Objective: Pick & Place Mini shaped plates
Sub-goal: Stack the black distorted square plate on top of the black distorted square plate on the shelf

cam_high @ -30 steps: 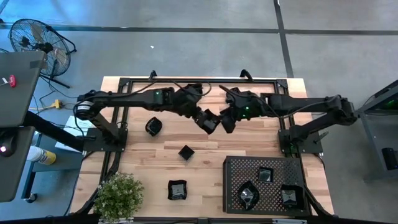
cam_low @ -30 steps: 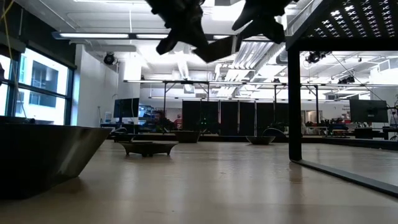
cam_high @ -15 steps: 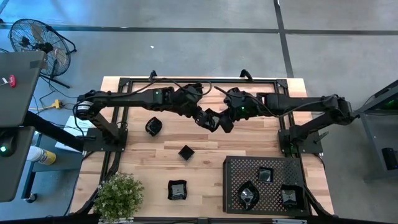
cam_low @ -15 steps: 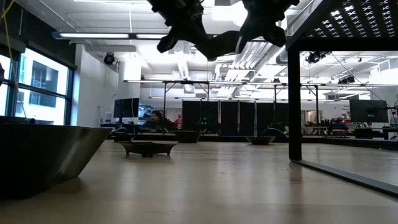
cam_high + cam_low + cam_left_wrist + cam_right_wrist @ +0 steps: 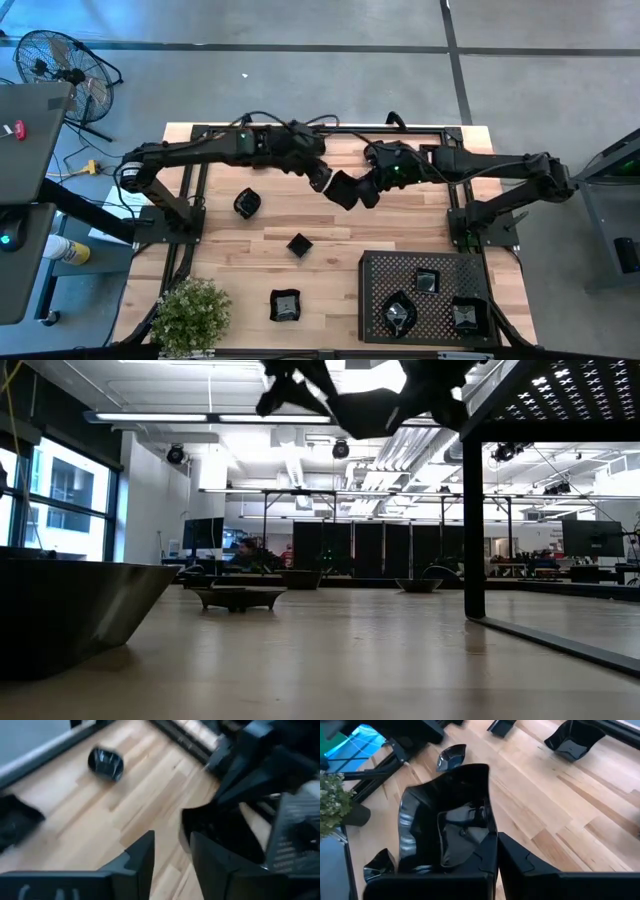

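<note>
One mini shaped plate (image 5: 344,188), glossy black with a wavy rim, hangs in the air over the middle of the table's far half, and my right gripper (image 5: 367,190) is shut on it. My left gripper (image 5: 320,179) stands open just to the plate's left; in the left wrist view its fingers (image 5: 145,860) are beside the plate (image 5: 220,832), apart from it. Five more plates rest on the wood: a roundish one (image 5: 247,203), a small one (image 5: 299,244), a square one (image 5: 285,305) and two at the far side, under the arms. My right gripper pinches the plate's rim (image 5: 490,832) between its two fingers, on the side of the plate toward the table's right. The fingers come at it from the table's right, slanting down. The plate is lifted clear of the table and sits tilted.
A black perforated tray (image 5: 380,270) stands at the near right with three plates in it (image 5: 427,281), (image 5: 399,313), (image 5: 464,315). A potted plant (image 5: 190,315) is at the near left corner. Bare wood lies between the loose plates and the tray.
The plate has passed from my left gripper to my right one. My right gripper closed in on the plate from the table's right and now holds it. My left gripper has come off the plate and drawn back a little toward the table's far left. The plate stays in the air.
</note>
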### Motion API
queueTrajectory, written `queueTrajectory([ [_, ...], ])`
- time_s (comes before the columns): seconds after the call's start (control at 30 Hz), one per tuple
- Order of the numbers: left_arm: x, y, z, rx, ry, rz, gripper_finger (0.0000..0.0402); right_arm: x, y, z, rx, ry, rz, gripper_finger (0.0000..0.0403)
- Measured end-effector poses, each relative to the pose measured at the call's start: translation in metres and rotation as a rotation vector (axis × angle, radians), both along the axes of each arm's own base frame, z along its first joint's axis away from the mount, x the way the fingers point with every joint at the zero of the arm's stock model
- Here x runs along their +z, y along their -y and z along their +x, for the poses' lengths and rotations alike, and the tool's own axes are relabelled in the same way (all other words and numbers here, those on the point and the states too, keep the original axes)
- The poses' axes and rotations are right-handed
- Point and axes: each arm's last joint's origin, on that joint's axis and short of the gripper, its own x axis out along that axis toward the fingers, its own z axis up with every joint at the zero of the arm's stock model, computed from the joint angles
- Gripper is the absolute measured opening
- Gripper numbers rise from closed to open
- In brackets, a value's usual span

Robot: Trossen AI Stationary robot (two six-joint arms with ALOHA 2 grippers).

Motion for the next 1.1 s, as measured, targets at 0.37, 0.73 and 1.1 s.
queueTrajectory([
  [0.37, 0.01, 0.004, -0.038, -0.001, 0.2, 0.171, 0.0013, 0.042, -0.023, -0.085, -0.009, 0.061, 0.125, 0.0002],
  [0.73, -0.04, 0.005, -0.041, 0.027, 0.206, 0.106, 0.0002, 0.047, -0.105, -0.132, 0.125, 0.02, 0.432, 0.0001],
  [1.1, -0.041, -0.014, -0.043, 0.024, 0.225, 0.133, 0.0005, 0.03, -0.168, -0.185, 0.349, -0.255, 0.474, 0.0001],
])
